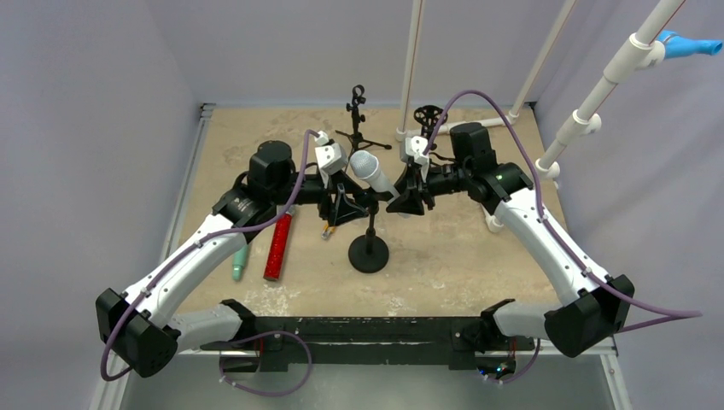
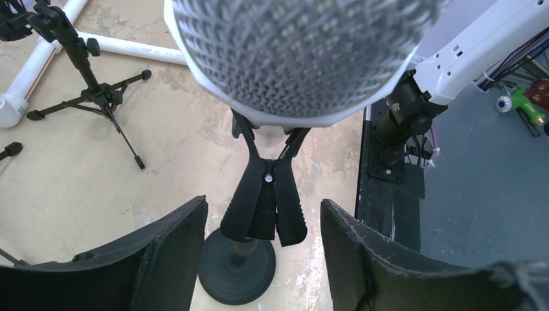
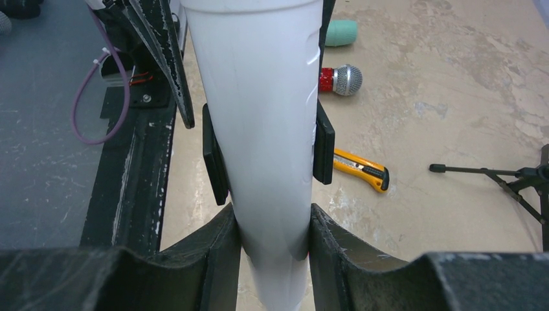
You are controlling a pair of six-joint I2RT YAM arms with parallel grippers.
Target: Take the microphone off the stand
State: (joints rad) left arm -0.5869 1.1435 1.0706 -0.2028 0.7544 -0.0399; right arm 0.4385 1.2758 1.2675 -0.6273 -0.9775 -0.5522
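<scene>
Looking down from above, we see both arms bowed outward and reaching inward, wrists meeting over the middle of the table (image 1: 461, 256). The right gripper (image 3: 273, 223) comes in from the right, its fingers (image 3: 213, 259) pressed against both sides of the microphone (image 3: 259, 116) on its white barrel. The left gripper (image 2: 264, 208) faces it from the other side with its fingers (image 2: 168, 249) spread; the clip (image 2: 265, 194) sits between them and touches neither (a gap shows on each side). The microphone sits tilted in that clip atop the stand (image 1: 369, 252), with its head toward the left arm.

The clip's pads hug the barrel just beyond the right fingers. On the table lie a red microphone (image 3: 338, 80), a teal object (image 3: 340, 32) beside it, and a yellow box cutter (image 3: 360, 170) near the stand. A small tripod (image 2: 97, 97) stands further back, well apart.

The barrel is smooth, glossy white and the head is a rounded grey wire mesh. The clip is black and shaped like a clothespin with a pivot screw. The stand is a thin black rod on a round disc base. The tabletop is tan and mottled.
</scene>
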